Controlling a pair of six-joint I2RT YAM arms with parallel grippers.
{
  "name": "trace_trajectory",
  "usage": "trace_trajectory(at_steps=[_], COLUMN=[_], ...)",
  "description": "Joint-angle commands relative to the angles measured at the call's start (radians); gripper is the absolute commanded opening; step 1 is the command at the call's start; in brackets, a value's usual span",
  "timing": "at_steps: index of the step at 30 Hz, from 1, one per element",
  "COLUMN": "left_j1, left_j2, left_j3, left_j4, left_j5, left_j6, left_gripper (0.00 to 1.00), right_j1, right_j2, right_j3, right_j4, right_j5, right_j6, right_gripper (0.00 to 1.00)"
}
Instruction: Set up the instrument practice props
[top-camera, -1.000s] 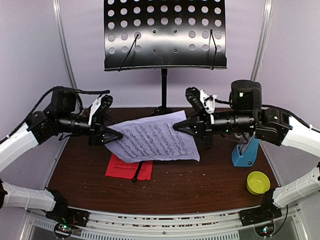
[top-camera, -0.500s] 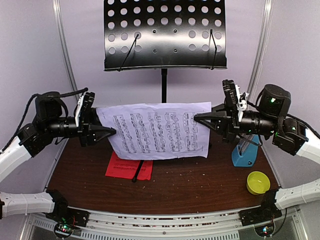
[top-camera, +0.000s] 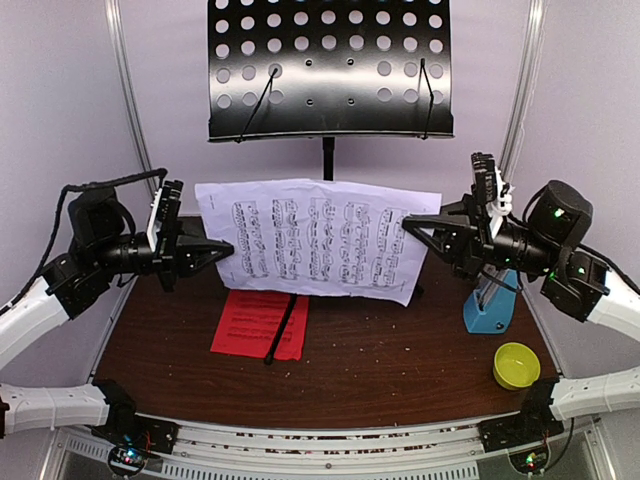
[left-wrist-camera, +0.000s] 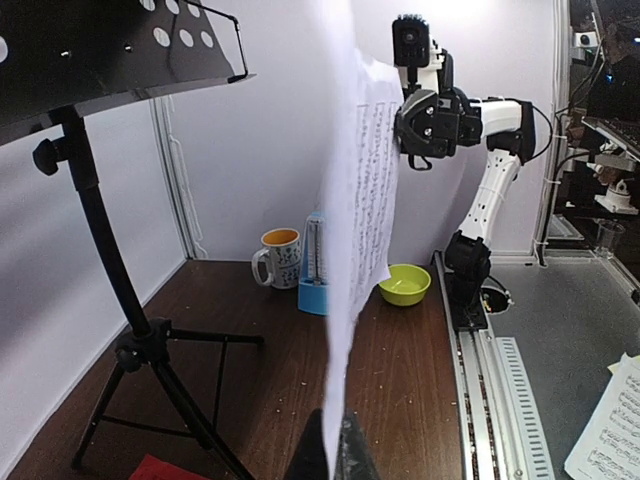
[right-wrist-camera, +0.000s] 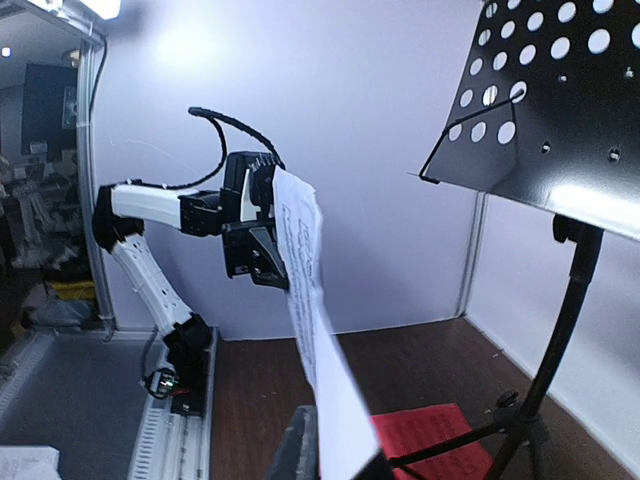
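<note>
Nearest you on the bench (top-camera: 380, 375), the small yellow bowl (top-camera: 516, 365) sits below your right tool (top-camera: 408, 222) and well apart from it. The red music sheet (top-camera: 258, 325) lies flat on the bench, below your left tool (top-camera: 226, 250) and toward the middle, with one black tripod leg lying across it. The blue pyramid metronome (top-camera: 490, 305) stands under your right arm, just outside that tool's side of the paper. From the left wrist view a white mug (left-wrist-camera: 277, 257) stands just beside it.

Both tools are clamped narrow on the white music sheet (top-camera: 315, 240). Your left tool pinches its left edge, and your right tool pinches its right edge near the top. The sheet hangs upright in the air between the two tips, printed side toward you and clear of the bench. Each wrist camera sees it edge-on, rising from between its own fingers.

Farthest back, the black perforated music stand (top-camera: 330, 70) rises behind and above both tools. Its ledge is higher than the sheet's top edge and apart from it.
</note>
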Motion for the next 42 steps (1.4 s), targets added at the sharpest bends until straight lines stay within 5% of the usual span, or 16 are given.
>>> trace_trajectory(at_steps=[1,3,4,7,10,29,42], left_j1=[0.008,0.008,0.008,0.008,0.008,-0.122,-0.155], left_j2=[0.010,0.021,0.028,0.070,0.128,0.382,0.481], left_j3=[0.038,0.078,0.100,0.157,0.204,0.477,0.567], left_j4=[-0.020,-0.139,-0.197,-0.371,-0.498,-0.815,-0.862], left_j5=[0.015,-0.011,-0.022,-0.028,-0.034,-0.073,-0.111], left_j6=[0.025,0.089,0.123,0.200,0.251,0.397,0.411], left_gripper=[0.00,0.00,0.00,0.00,0.00,0.00,0.00], right_j1=[-0.020,-0.026,-0.027,-0.027,-0.023,0.190,0.251], right_j2=[0.015,0.036,0.047,0.089,0.102,0.487,0.635], right_j3=[-0.018,0.026,0.065,0.189,0.236,0.624,0.789], right_j4=[0.002,-0.145,-0.237,-0.513,-0.608,-0.870,-1.028], right_j5=[0.020,0.078,0.109,0.206,0.247,0.392,0.472], right_j6=[0.037,-0.008,-0.048,-0.165,-0.210,-0.335,-0.350], right_gripper=[0.33,0.72,0.82,0.95,1.00,0.97,0.36])
